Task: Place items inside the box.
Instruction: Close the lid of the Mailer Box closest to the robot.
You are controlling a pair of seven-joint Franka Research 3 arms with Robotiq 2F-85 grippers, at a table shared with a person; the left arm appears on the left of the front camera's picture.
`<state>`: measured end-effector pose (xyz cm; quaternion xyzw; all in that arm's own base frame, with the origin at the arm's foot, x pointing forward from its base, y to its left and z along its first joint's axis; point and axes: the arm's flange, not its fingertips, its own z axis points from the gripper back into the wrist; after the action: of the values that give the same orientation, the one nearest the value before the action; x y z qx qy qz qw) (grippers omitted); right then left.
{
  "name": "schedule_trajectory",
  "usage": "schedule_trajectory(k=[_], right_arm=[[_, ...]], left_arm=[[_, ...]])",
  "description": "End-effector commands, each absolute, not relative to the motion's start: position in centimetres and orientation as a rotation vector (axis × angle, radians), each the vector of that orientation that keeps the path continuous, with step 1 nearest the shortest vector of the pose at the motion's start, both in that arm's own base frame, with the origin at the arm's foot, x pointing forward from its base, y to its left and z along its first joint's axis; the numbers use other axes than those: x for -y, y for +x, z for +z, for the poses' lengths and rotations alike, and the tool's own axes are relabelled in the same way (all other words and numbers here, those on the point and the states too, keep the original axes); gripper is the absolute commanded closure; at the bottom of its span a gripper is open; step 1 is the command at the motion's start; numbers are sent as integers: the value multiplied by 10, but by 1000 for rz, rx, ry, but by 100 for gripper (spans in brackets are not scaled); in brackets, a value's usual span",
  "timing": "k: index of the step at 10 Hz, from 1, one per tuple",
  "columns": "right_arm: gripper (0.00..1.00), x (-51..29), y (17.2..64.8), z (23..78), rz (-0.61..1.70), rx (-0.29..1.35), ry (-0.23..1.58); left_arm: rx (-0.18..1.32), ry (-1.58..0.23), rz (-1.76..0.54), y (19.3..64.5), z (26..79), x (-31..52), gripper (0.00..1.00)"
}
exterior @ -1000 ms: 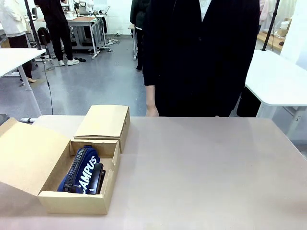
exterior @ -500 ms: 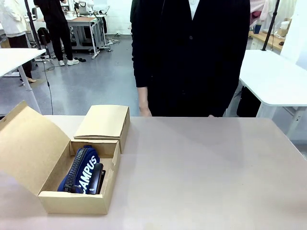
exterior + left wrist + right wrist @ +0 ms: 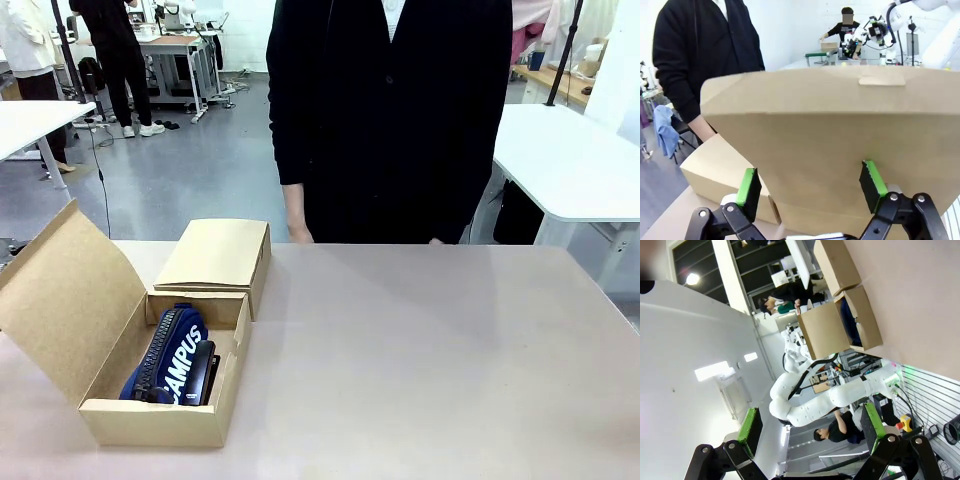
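Observation:
The open cardboard box [image 3: 150, 425] sits at the table's front left, its lid flap [image 3: 65, 295] raised at a slant on the left side. Inside lie the navy "CAMPUS" pouch [image 3: 180, 360] and, to its right, a black stapler [image 3: 205, 372]. My left gripper [image 3: 810, 182] is open, and the flap's outer face [image 3: 830, 140] stands close in front of its green pads [image 3: 749, 187]; I cannot tell whether they touch. My right gripper [image 3: 810, 427] is open and holds nothing, far from the box [image 3: 867, 325], whose flap [image 3: 822, 335] shows raised.
A second, closed cardboard box [image 3: 215, 255] lies just behind the open one. A person in a black jacket [image 3: 390, 120] stands at the far edge, one hand [image 3: 298, 232] hanging by the table. The left arm [image 3: 830, 400] reaches toward the flap.
The box's lid flap has swung up from a shallow slant to a steep slant. The person has shifted a little to the left.

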<state>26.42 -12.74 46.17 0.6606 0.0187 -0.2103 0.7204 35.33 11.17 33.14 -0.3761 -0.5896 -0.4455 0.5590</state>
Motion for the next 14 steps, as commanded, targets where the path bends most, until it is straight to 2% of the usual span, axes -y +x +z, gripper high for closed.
schedule_trajectory(k=[1, 2, 6, 7, 8, 9, 11, 14], right_arm=[[0, 128, 266, 464, -440, -20, 1480], [0, 128, 266, 464, -440, -20, 1480], [0, 128, 266, 464, -440, -20, 1480], [0, 128, 266, 464, -440, -20, 1480], [0, 128, 266, 464, -440, -20, 1480], [0, 128, 266, 464, -440, -20, 1480], [0, 128, 266, 464, -440, -20, 1480], [0, 128, 266, 464, -440, -20, 1480]], left_arm=[[1346, -849, -1074, 278, 333, -66, 0], [1390, -887, -1050, 353, 331, -112, 0], [1370, -886, -1061, 352, 329, -112, 0], [1494, -1125, -923, 341, 331, -112, 0], [1529, -1138, -992, 331, 344, -93, 0], [1559, -1281, -1013, 325, 358, -71, 0], [1523, -1376, -1085, 319, 370, -30, 0], [1387, -1330, -1202, 319, 356, 28, 0]])
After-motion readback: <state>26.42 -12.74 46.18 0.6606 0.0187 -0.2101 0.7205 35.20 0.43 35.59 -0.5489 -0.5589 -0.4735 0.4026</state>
